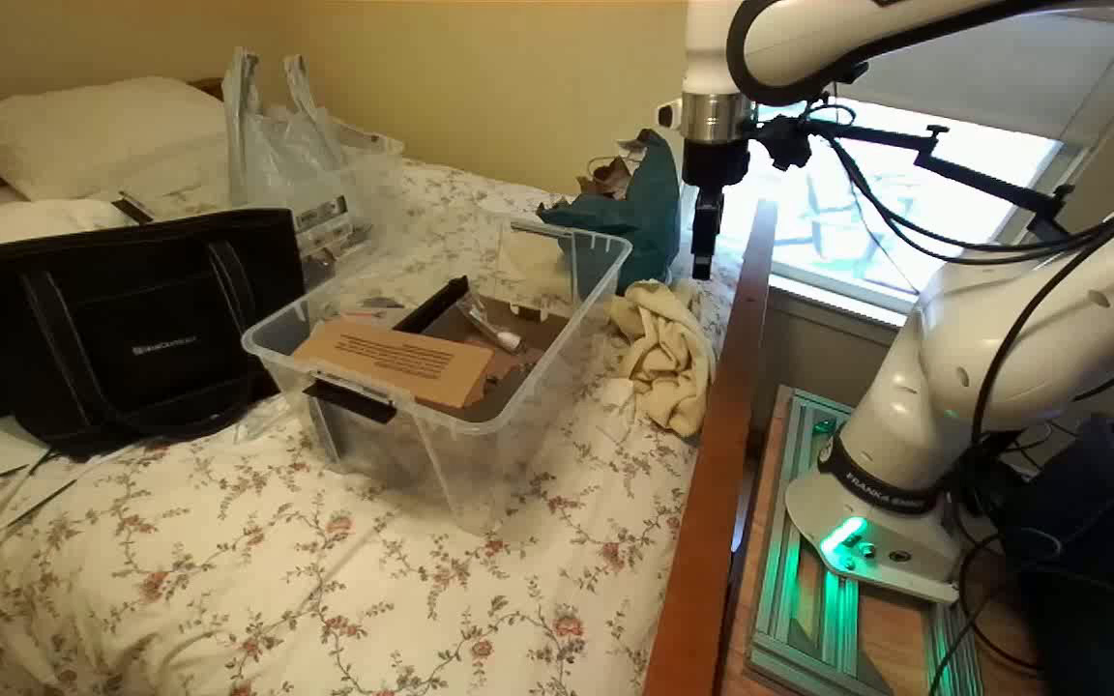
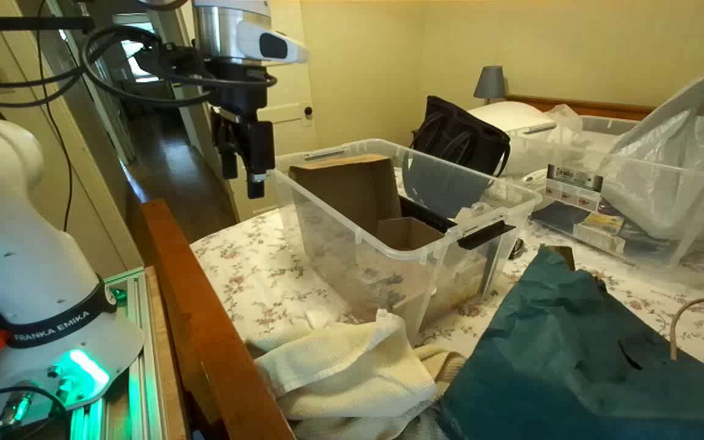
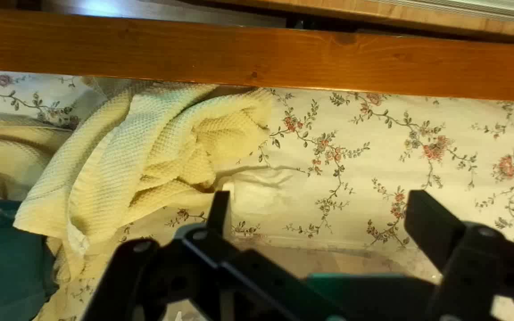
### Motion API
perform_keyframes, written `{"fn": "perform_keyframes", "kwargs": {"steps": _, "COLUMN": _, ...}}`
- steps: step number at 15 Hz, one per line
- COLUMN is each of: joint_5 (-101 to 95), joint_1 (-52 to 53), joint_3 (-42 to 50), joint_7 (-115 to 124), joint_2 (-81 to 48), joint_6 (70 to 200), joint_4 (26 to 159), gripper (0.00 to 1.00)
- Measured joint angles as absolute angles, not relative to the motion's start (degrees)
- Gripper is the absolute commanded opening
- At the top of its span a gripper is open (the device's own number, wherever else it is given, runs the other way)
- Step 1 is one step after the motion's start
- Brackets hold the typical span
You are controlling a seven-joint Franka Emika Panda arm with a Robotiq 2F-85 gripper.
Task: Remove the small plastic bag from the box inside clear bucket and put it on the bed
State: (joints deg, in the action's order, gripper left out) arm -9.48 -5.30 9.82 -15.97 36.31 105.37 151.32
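At far left, a black fabric tote bag (image 1: 156, 333) with two straps and small pale lettering stands on the wide bed (image 1: 325, 570), whose white bedspread is printed with small pink-and-green flowers. Toward the middle rests the clear bucket (image 1: 460, 464), a large rectangular see-through plastic tub with a rolled rim and a black handle. Inside it sits an open brown cardboard box (image 1: 393, 360), its printed flap showing. The small clear plastic bag (image 1: 487, 322) is in the bucket, over the cardboard and just beside a straight black bar (image 1: 431, 304). It looks narrow, glossy and crumpled, lies slantwise, and has an opaque white patch at its lower right end; whether that is the bag itself or something in it, I cannot tell. Further right come a crinkled teal bag (image 1: 652, 217) and a rumpled pale-yellow cloth (image 1: 668, 358) of textured weave. Then the black two-fingered gripper (image 1: 703, 266) hangs pointing down, well apart from the small bag. In the wrist view its fingers (image 3: 433, 225) stand wide apart, holding nothing.
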Motion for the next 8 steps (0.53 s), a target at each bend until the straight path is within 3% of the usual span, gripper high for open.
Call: {"fn": "perform_keyframes", "kwargs": {"steps": 8, "joint_5": -8.4, "joint_1": -4.9, "joint_3": 9.7, "joint_7": -15.3, "joint_2": 35.9, "joint_6": 105.4, "joint_4": 150.9, "gripper": 1.0}}
